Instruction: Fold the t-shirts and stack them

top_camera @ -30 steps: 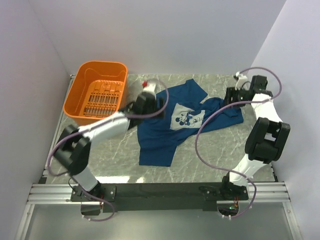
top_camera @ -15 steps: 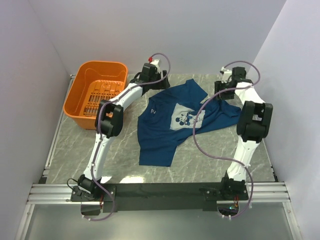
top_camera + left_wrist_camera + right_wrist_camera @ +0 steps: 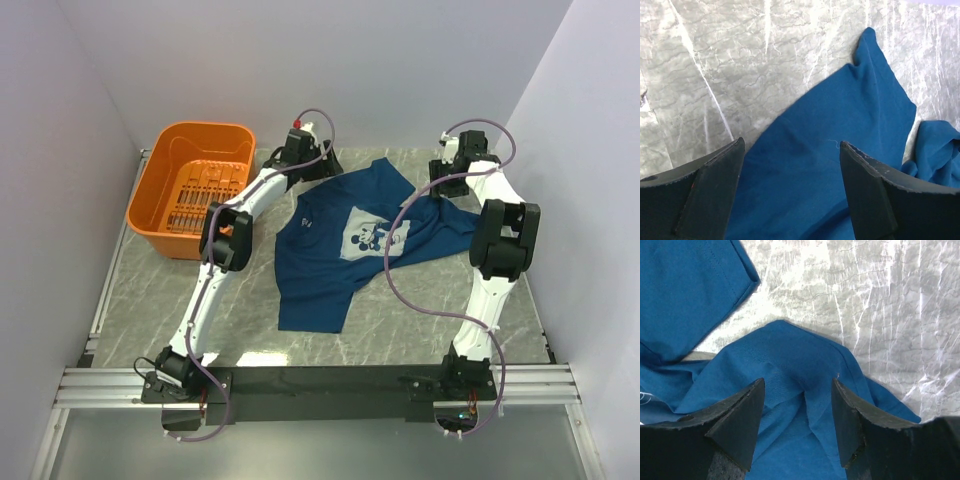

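**Asker:** Where's the t-shirt (image 3: 322, 272)?

**Operator:** Rumpled on the tabletop (image 3: 420, 310), right under my left pincer (image 3: 791, 145) and right pincer (image 3: 798, 382). Both are open and empty. I judge it's still the flattening step. Next: lower, pinch the edges.

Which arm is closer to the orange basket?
The left arm: its end effector is near the basket's far corner; the right arm stands across the t-shirt.

Two dark fingers (image 3: 705, 200) spread wide above blue t-shirt (image 3: 840, 165) fabric on the marbled table (image 3: 740, 60).
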{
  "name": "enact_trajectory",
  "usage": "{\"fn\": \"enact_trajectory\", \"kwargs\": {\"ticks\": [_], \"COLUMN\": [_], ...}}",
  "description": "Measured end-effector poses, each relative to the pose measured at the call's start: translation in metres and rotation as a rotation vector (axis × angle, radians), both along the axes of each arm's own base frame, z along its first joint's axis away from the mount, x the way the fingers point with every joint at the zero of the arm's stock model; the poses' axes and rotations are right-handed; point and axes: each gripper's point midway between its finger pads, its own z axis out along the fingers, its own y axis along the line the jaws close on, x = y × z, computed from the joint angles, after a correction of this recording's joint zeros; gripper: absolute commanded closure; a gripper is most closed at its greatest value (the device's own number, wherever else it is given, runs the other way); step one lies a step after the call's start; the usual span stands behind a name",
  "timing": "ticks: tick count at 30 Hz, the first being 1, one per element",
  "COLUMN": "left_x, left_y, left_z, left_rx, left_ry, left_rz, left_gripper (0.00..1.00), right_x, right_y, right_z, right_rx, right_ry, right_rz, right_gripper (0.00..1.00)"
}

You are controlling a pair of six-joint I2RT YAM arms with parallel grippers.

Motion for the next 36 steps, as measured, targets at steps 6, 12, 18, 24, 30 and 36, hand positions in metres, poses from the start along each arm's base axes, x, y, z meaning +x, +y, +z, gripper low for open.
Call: {"fn": "enact_trajectory", "kwargs": {"ticks": [6, 12, 18, 24, 30, 36], "left_x": [-0.011, -0.014, -0.023, -0.046, -0.072, -0.094], "left_y": [0.003, 0.005, 0.007, 0.009, 0.021, 0.035], "left_z": [-0.023, -0.027, -0.036, -0.040, -0.032, 0.019], "left_rx": [0.035, 0.067, 0.120, 0.138, 0.156, 0.128], "left_ry": [0.077, 0.079, 0.091, 0.131, 0.168, 0.118], "left_rz": [-0.001, -0.006, -0.030, -0.059, -0.062, -0.053], "left_gripper": [0.23, 0.34, 0.78, 1.00, 1.00, 1.00], "right_x": [-0.001, -0.004, -0.008, -0.011, 0.006, -0.011], "right_y": [0.001, 0.000, -0.005, -0.008, -0.011, -0.001], "right_z": [-0.001, -0.004, -0.008, -0.009, -0.012, -0.013], "right_rx": [0.008, 0.014, 0.019, 0.027, 0.018, 0.051], "right_ry": [0.003, 0.015, 0.029, 0.046, 0.035, 0.042], "right_rz": [-0.007, -0.017, -0.026, -0.029, -0.014, 0.024], "right_gripper": [0.38, 0.38, 0.39, 0.42, 0.83, 1.00]}}
